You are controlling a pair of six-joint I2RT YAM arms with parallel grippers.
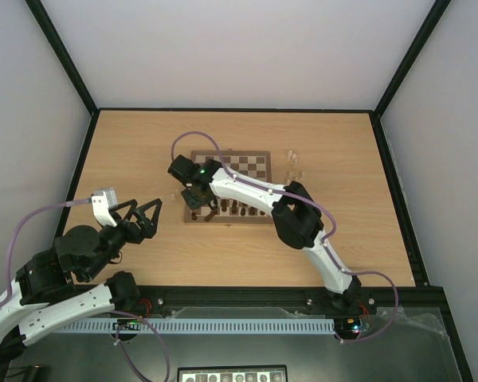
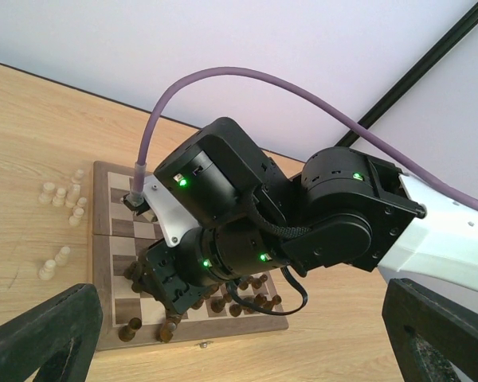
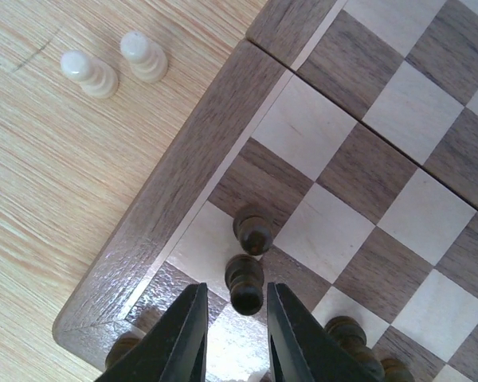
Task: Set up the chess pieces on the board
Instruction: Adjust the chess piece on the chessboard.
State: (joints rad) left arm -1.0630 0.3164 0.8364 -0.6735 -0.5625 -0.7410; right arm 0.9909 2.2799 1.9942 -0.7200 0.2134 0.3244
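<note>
The board [image 1: 251, 165] lies mid-table, with dark pieces [image 1: 235, 208] in a row along its near edge. My right gripper [image 3: 237, 334] hangs over the board's near left corner [image 1: 196, 203]. Its jaws stand either side of a dark pawn [image 3: 245, 282] with small gaps, open. A second dark pawn [image 3: 253, 231] stands just beyond it. Two cream pawns [image 3: 115, 65] lie on the table beside the board's edge. My left gripper [image 1: 147, 216] is wide open and empty, left of the board, its fingers [image 2: 40, 338] framing the right arm [image 2: 247, 215]. More cream pieces [image 2: 61, 196] lie off the board.
A few cream pieces [image 1: 293, 163] lie on the table right of the board. The right arm's forearm [image 1: 247, 191] crosses low over the board's near rows. The right arm's purple cable [image 1: 193, 137] loops above the board's far left. Black frame rails edge the table.
</note>
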